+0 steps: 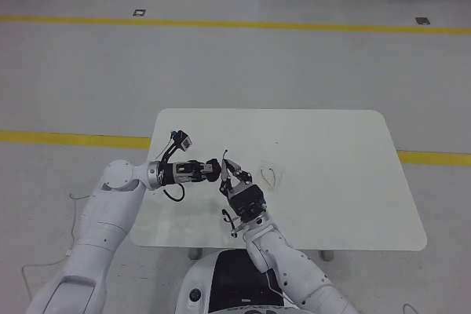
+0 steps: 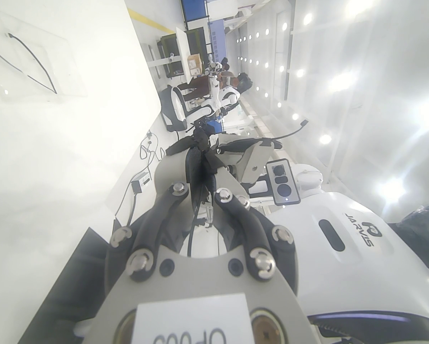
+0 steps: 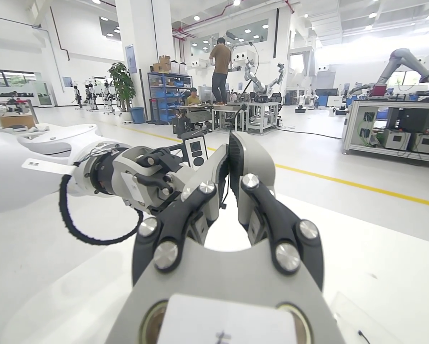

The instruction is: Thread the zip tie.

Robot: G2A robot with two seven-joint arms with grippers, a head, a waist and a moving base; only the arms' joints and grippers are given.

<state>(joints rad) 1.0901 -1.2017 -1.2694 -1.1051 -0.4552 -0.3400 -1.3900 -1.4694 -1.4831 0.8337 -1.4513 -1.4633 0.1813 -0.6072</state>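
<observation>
**Tie pinched between both grippers, no closed loop seen**

You had both arms meeting above the near-left part of the table [image 1: 337, 157], their tips almost touching. Your right gripper [image 3: 230, 152] had its fingers pressed together on the zip tie [image 1: 228, 157]. In its wrist view the thin black strap came out beyond the fingertips and also ran down between the pads toward the palm. Your left gripper [image 2: 199, 161] faced it from the side, fingers drawn in close around a black strand. I took it as pinching the same tie, though the dark pads and the strap merged there and I could not be sure of the contact. The tie was up in the air, off the table, between the two grippers.

On progress, as I judged it: the pick-up was done and the two ends had been brought together. What you had left was the threading itself, getting the tail into the head and pulling it through. I could not tell whether the tail had entered the head. Just to the right of the grippers a clear sheet [image 2: 62, 42] lay flat on the table with spare ties [image 2: 38, 62] on it, apart from both grippers.
</observation>
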